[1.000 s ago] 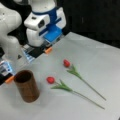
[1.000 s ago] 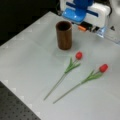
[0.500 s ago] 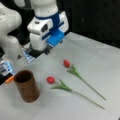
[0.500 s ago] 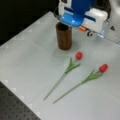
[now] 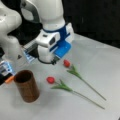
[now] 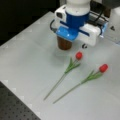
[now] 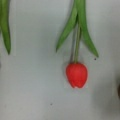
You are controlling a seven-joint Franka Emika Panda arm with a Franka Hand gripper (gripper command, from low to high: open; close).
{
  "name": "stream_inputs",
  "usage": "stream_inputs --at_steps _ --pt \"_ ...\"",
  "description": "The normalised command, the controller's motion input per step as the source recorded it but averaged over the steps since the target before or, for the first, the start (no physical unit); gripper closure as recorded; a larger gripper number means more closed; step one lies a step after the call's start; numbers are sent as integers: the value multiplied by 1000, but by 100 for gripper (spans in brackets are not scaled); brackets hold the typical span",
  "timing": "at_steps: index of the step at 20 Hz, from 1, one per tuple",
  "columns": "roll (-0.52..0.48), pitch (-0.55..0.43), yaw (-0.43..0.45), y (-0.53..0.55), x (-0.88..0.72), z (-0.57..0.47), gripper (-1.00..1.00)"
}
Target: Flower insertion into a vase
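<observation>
Gripper hangs above the table near one red tulip; its jaws are open. Vase stands lower left, empty; second tulip lies beside it on the table.

This looks like a robot lab: a big white robot arm stands over a plain grey tabletop, with black curtains behind.

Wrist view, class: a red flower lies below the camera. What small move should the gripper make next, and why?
Probably lower toward the nearer flower, just behind its bloom: it lies flat on the table, the vase holds no flower, and the gripper hovers beside that bloom.
</observation>
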Motion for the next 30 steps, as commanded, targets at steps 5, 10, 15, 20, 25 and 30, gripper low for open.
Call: stream_inputs --at_steps 5,10,15,20,25,30 --pt "120 173 -37 -122 453 -257 -100" --pt "76 198 -11 -147 445 -150 -100" --pt "103 225 43 -159 384 -131 -100" --pt "58 182 12 -123 304 -193 -100" --pt "32 91 -21 -17 230 -191 -100" --pt "39 27 -12 68 81 -152 -100"
